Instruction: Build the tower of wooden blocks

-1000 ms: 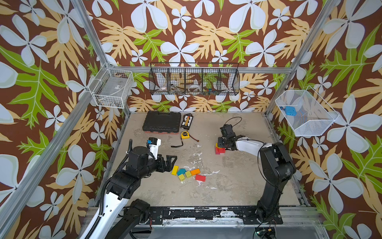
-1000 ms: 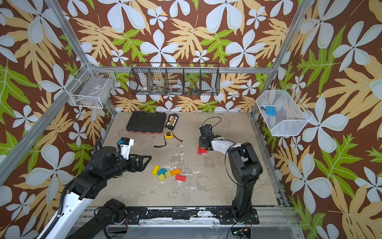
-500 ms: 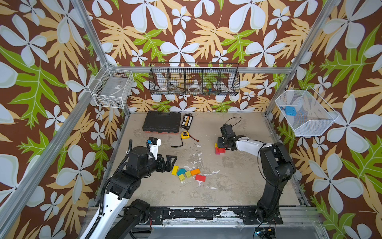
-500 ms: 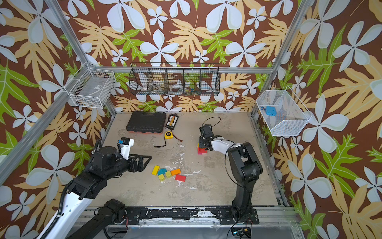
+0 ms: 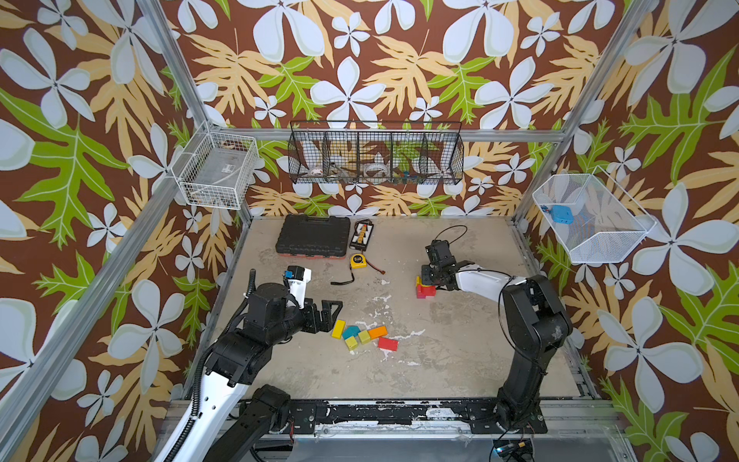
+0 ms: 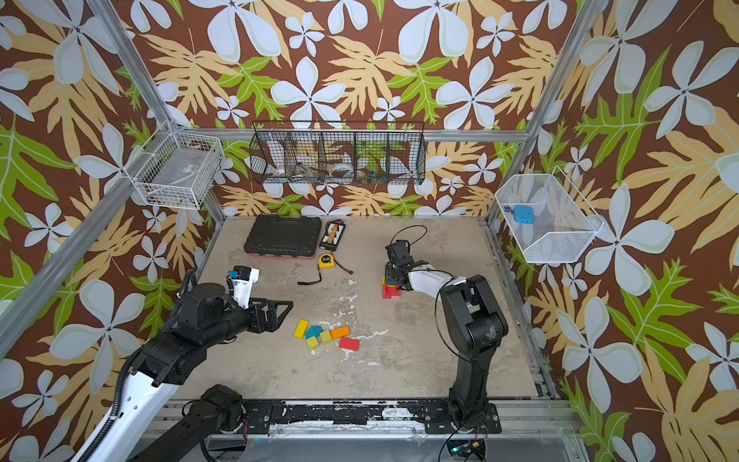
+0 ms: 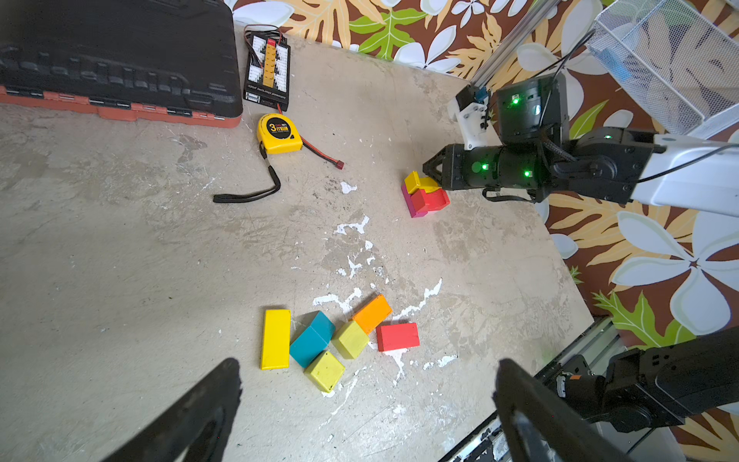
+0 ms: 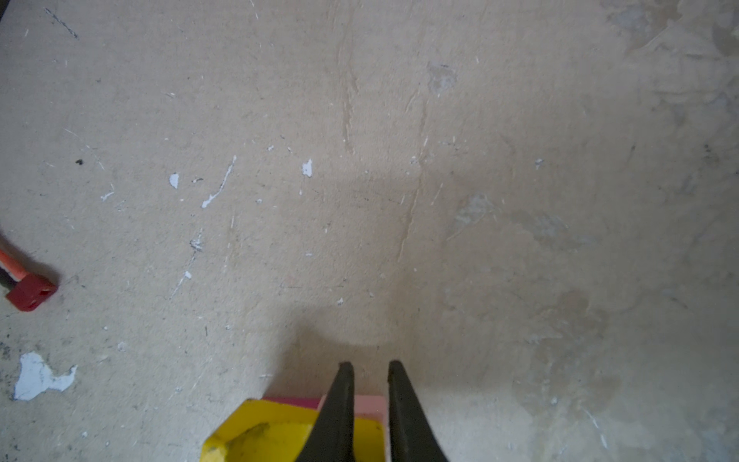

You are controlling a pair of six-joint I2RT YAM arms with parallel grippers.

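The tower (image 5: 424,289) (image 6: 390,291) is a low stack at the right middle. It has a pink and magenta base, a red block (image 7: 430,200) and a yellow block (image 7: 420,183) (image 8: 272,434) on top. My right gripper (image 5: 424,276) (image 8: 370,366) is at the yellow block, nearly shut, with part of the block between its fingers. Several loose wood blocks lie in a cluster at the front middle: a yellow brick (image 7: 276,338), a teal block (image 7: 312,340), two lime cubes (image 7: 324,370), an orange block (image 7: 372,313) and a red brick (image 7: 398,337). My left gripper (image 5: 330,316) (image 7: 370,368) stands wide open and empty just left of them.
A black tool case (image 5: 314,236), a small charger board (image 5: 362,235) and a yellow tape measure (image 5: 358,261) with its strap lie at the back left. A red connector (image 8: 30,292) on a cable lies near the tower. Wire baskets hang on the walls.
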